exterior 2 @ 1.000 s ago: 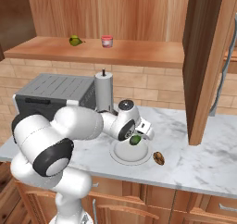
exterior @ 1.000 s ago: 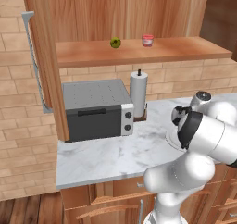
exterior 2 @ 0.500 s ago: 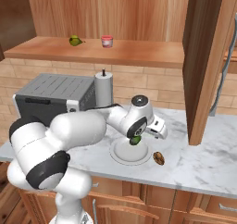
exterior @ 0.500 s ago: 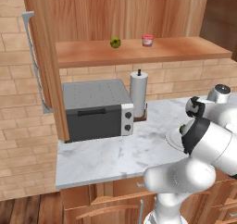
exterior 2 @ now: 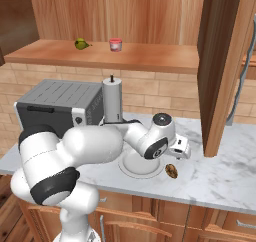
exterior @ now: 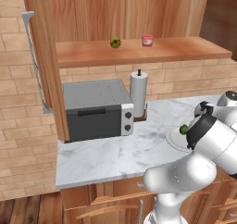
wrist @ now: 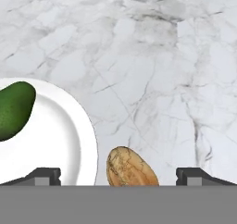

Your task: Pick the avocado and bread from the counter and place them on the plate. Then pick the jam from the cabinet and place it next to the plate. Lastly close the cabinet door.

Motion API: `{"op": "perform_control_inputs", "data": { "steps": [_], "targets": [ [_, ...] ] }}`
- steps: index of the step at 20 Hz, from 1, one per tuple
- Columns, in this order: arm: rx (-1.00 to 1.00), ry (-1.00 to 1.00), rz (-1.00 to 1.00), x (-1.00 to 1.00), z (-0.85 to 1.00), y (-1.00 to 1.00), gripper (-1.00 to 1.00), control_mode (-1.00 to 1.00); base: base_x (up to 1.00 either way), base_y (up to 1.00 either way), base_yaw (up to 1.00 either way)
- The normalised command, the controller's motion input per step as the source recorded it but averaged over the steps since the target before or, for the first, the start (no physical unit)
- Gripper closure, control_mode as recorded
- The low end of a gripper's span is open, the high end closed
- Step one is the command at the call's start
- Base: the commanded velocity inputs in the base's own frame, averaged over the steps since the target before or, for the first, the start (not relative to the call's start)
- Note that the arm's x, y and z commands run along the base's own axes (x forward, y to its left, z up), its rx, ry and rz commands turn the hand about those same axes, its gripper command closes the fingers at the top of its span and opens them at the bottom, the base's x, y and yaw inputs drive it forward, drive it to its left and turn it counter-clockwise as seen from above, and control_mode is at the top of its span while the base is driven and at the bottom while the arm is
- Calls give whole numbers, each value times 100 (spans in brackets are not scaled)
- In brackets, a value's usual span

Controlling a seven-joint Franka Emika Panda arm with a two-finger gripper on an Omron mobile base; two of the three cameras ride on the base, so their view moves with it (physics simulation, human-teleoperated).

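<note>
Tan bread (wrist: 131,167) at lower centre, beside plate (wrist: 60,140) on desk (wrist: 152,56); claw (wrist: 118,176) wide, empty. Likely light, squashy: pinch gently across its middle.

A tan brick wall (exterior: 18,102) is seen behind and left of the worktop. A grey microwave (exterior: 95,108) with 2 round knobs is set at the far left against the brick. A paper-towel roll (exterior: 138,96) on a dark holder is stood upright just right of the microwave. Wooden drawers (exterior: 102,204) with curved handles are seen below the worktop edge. Wood plank floor (exterior: 28,211) is shown at the near left. A yellow-green round fruit (exterior: 115,43) is placed on the wooden shelf. Lighting is even and flat.
</note>
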Motion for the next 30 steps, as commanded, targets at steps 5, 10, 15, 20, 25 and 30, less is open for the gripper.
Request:
{"op": "perform_control_inputs", "data": {
  "steps": [5, 10, 15, 20, 25, 30],
  "targets": [
    [-2, 3, 17, -6, -19, -17, -100, -100, 0, 0, 0],
    [-5, 4, 13, 0, -19, -10, -100, -100, 0, 0, 0],
    [-6, 13, 13, 0, -28, -3, -100, -100, 0, 0, 0],
    [-2, 5, 6, 0, -14, 0, -100, -100, 0, 0, 0],
    [0, 3, 0, 0, -20, 0, -100, -100, 0, 0, 0],
    [0, 2, 0, 0, -21, 0, -100, -100, 0, 0, 0]
  ]
}}
